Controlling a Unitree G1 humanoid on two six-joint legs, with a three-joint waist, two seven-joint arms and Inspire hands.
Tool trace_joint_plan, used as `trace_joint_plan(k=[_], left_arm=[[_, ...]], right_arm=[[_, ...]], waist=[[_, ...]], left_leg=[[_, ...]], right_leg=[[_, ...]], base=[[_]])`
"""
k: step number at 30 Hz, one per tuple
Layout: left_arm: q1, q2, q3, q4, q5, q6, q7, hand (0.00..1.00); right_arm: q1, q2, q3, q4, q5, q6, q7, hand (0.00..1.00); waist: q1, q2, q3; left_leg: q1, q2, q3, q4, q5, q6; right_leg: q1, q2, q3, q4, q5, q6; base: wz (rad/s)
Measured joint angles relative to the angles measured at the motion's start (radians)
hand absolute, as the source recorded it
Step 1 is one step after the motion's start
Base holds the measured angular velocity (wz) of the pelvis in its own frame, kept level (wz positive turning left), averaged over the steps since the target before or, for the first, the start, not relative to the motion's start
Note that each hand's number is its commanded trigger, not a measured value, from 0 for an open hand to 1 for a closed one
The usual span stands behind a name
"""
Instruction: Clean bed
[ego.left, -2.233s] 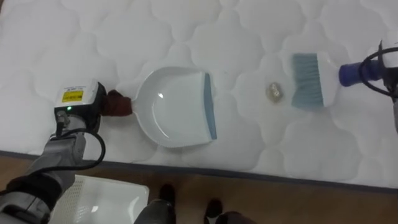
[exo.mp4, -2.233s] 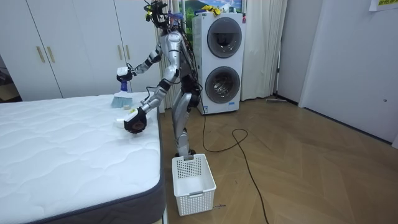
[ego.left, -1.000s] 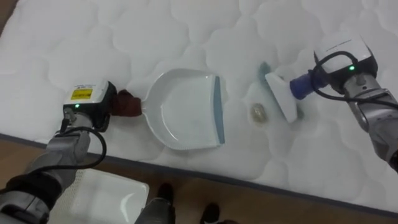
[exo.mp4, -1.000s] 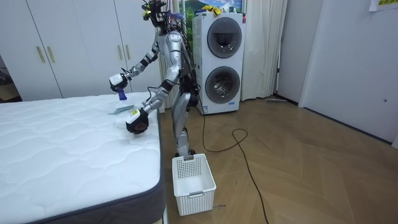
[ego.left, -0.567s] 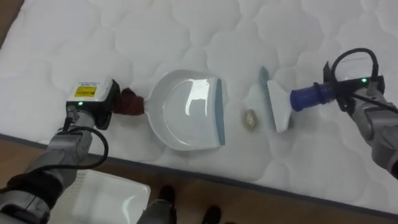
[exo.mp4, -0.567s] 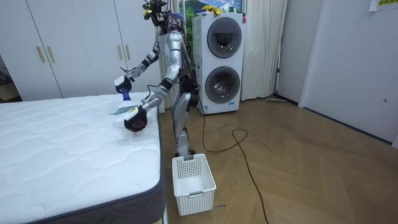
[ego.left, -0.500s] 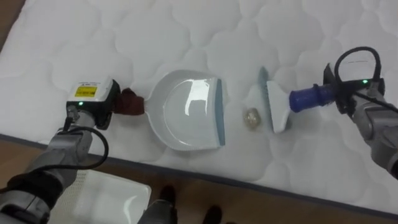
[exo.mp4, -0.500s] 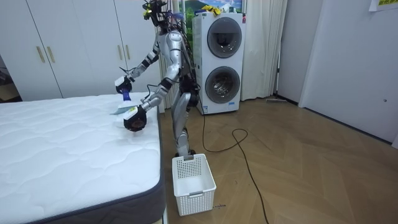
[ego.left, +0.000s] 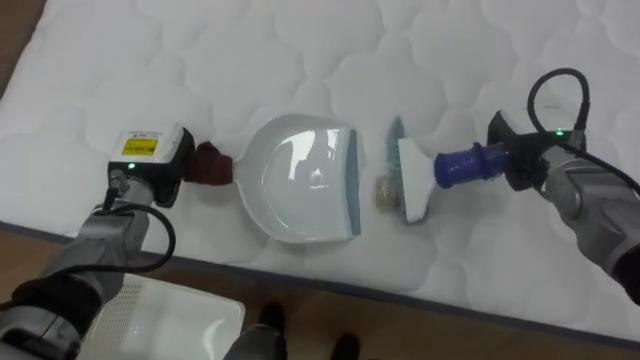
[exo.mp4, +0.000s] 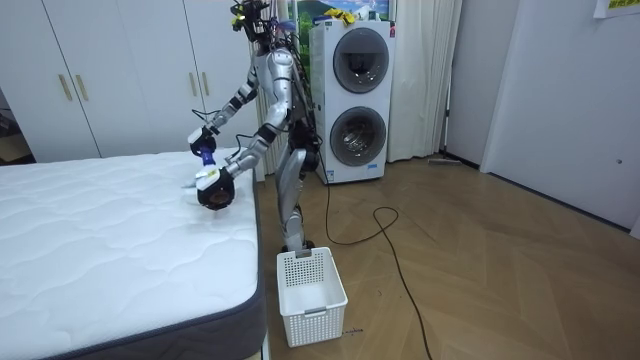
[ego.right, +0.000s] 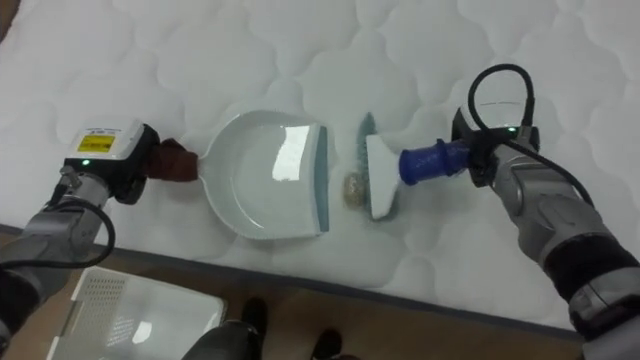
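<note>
A white dustpan (ego.left: 300, 185) with a grey-blue lip lies flat on the white quilted mattress (ego.left: 300, 50), its mouth facing right. My left hand (ego.left: 145, 165) is shut on its dark red handle (ego.left: 210, 166). My right hand (ego.left: 535, 168) is curled round the blue handle of a white brush (ego.left: 410, 185), whose pale blue bristles rest on the mattress. A small crumpled beige scrap (ego.left: 384, 192) lies between the bristles and the dustpan's lip, close to both. In the room view I stand at the bed's side near its corner, bent towards the dustpan (exo.mp4: 208, 180).
The mattress edge (ego.left: 400, 295) runs along the bottom of the eye view, with wooden floor beyond. A white slatted basket (ego.left: 170, 320) stands on the floor by the bed, also the basket (exo.mp4: 312, 295) in the room view. Stacked washing machines (exo.mp4: 360, 100) stand behind me.
My right hand has drawn the brush leftwards across the mattress, pushing the scrap closer to the dustpan's lip. The dustpan and left hand have stayed put.
</note>
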Motion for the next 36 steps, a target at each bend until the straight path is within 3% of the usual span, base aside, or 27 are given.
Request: trace_joint_plan(k=[7,18,26,36], left_arm=[[0.0,0.0,0.012,0.0,0.002,-0.004,-0.001,1.0],[0.002,0.0,0.014,0.003,0.001,-0.01,-0.001,1.0],[0.019,-0.004,0.014,0.013,0.0,-0.007,0.002,1.0],[0.023,-0.009,0.016,0.016,0.002,-0.005,0.005,1.0]], right_arm=[[0.065,0.006,-0.04,-0.072,0.058,-0.012,0.057,1.0],[0.066,0.006,-0.044,-0.095,0.102,-0.039,0.116,1.0],[0.078,0.011,-0.041,-0.087,0.181,-0.039,0.12,1.0],[0.078,0.047,-0.056,-0.081,0.17,-0.041,0.106,1.0]], waist=[[-0.004,0.0,-0.0002],[-0.004,0.001,-0.001],[-0.002,0.002,-0.0016],[-0.001,0.007,-0.0028]], left_leg=[[-0.011,0.0,0.001,0.003,0.0,0.001],[-0.015,0.0,0.001,0.009,0.0,0.001],[-0.013,0.0,0.001,0.009,0.0,0.001],[-0.016,0.0,-0.001,0.009,0.0,0.001]], right_leg=[[-0.009,-0.001,0.0,0.0,-0.001,0.001],[-0.019,-0.003,0.005,0.017,-0.003,0.002],[-0.018,-0.003,0.005,0.017,-0.002,0.002],[-0.02,-0.002,0.004,0.016,-0.002,0.002]], base=[[0.0],[0.0],[0.0],[0.0]])
